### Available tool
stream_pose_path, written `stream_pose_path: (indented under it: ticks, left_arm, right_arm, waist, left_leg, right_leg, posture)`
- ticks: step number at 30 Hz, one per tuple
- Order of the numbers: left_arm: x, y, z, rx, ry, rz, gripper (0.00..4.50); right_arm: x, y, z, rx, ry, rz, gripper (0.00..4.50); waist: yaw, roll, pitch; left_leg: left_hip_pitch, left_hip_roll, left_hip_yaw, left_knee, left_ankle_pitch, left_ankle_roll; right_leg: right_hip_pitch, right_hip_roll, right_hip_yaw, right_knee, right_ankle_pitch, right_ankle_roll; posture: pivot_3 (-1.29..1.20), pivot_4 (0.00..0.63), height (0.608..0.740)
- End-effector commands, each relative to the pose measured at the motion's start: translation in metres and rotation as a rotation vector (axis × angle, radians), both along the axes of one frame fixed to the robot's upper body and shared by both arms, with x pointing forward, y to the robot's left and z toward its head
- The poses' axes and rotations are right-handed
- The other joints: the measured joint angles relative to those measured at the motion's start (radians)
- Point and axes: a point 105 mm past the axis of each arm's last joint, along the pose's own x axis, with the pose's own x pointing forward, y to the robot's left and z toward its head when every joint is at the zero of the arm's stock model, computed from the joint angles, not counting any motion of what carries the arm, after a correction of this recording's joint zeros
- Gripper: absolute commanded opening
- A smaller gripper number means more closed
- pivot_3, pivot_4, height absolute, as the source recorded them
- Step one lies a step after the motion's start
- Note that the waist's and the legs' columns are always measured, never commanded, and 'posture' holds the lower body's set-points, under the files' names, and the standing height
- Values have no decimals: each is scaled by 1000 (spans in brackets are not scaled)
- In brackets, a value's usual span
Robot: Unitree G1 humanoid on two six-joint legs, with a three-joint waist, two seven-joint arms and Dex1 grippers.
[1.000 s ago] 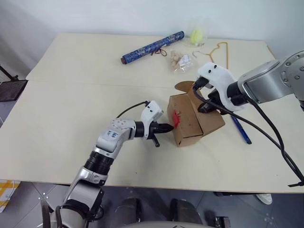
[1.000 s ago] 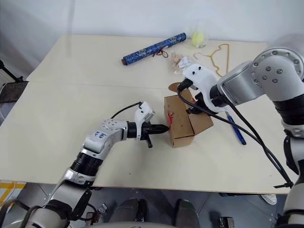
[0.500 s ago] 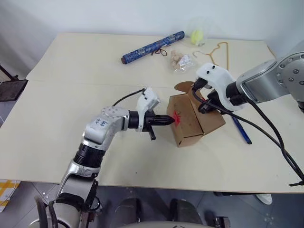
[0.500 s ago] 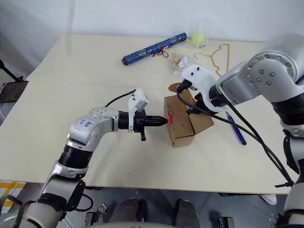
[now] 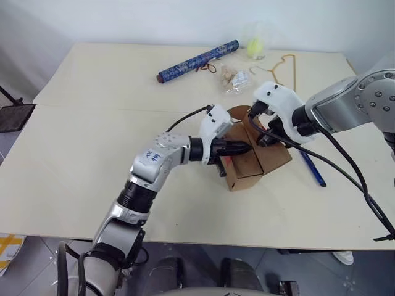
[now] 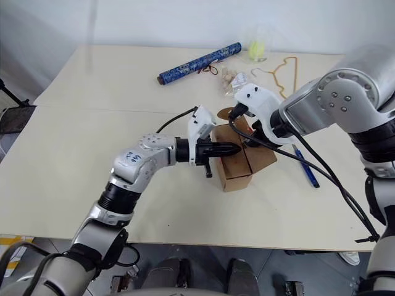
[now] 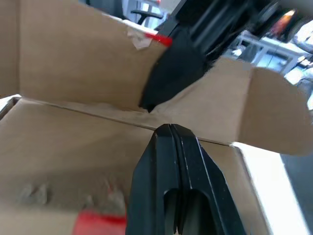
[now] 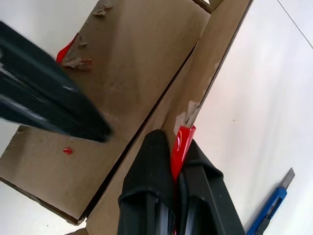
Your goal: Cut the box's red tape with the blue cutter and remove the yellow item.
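The brown box (image 5: 271,157) lies in the middle of the table with its top flaps partly raised. My left gripper (image 5: 245,148) is shut and empty, its tip lying over the box's top by the seam between the flaps (image 7: 88,112). My right gripper (image 5: 264,140) is shut on the edge of one flap, with a strip of red tape (image 8: 180,147) caught between its fingers. More torn red tape (image 8: 66,49) clings to the carton's surface. The blue cutter (image 5: 313,168) lies on the table to the right of the box. The yellow item is hidden.
Along the back of the table (image 5: 92,123) lie a long patterned blue roll (image 5: 197,60), a clear bag of small pieces (image 5: 236,79), a tan wire hanger (image 5: 281,66) and a pale ball in clear wrap (image 5: 255,44).
My left gripper has risen and moved right, from beside the box's taped side face to over its top. The right gripper has kept its hold on the flap.
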Motion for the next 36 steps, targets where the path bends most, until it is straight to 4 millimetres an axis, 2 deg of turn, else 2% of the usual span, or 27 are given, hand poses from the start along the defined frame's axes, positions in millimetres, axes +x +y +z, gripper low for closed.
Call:
stream_pose_path:
  ticks: [1, 5, 15, 26, 36]
  left_arm:
    - [6, 0, -2, 15, -65, 38, 0]
    - [4, 9, -25, 124, -50, 22, 0]
    - [0, 44, -48, 199, 30, 77, 0]
    - [-11, 81, -48, 227, 72, 113, 0]
    - [-7, 82, -38, 211, 49, 148, 0]
  right_arm:
    - [-3, -1, 0, 8, 3, 9, 47]
    - [-3, -11, 0, 16, 11, -21, 47]
    - [0, -35, 6, 10, -6, -99, 47]
    - [-10, -40, -5, 10, 49, -65, 47]
    - [-6, -33, -11, 42, 57, -51, 47]
  waist:
    - [0, 0, 0]
    - [0, 0, 0]
    - [-9, 1, -1]
    - [-17, 1, -1]
    - [3, 1, -1]
  left_leg:
    - [0, 0, 0, 0, 0, 0]
    - [0, 0, 0, 0, 0, 0]
    - [3, 2, 0, 0, 0, 0]
    - [4, 3, 0, 0, 0, 0]
    - [0, 2, -1, 0, 0, 0]
  right_leg:
    - [0, 0, 0, 0, 0, 0]
    - [0, 0, 0, 0, 0, 0]
    - [2, 0, 1, 0, 0, 0]
    - [2, -1, 1, 0, 0, -1]
    - [0, -1, 0, 1, 0, 0]
  posture:
    - [0, 150, 740]
    - [0, 150, 740]
    - [0, 150, 740]
    - [0, 150, 740]
    - [0, 150, 740]
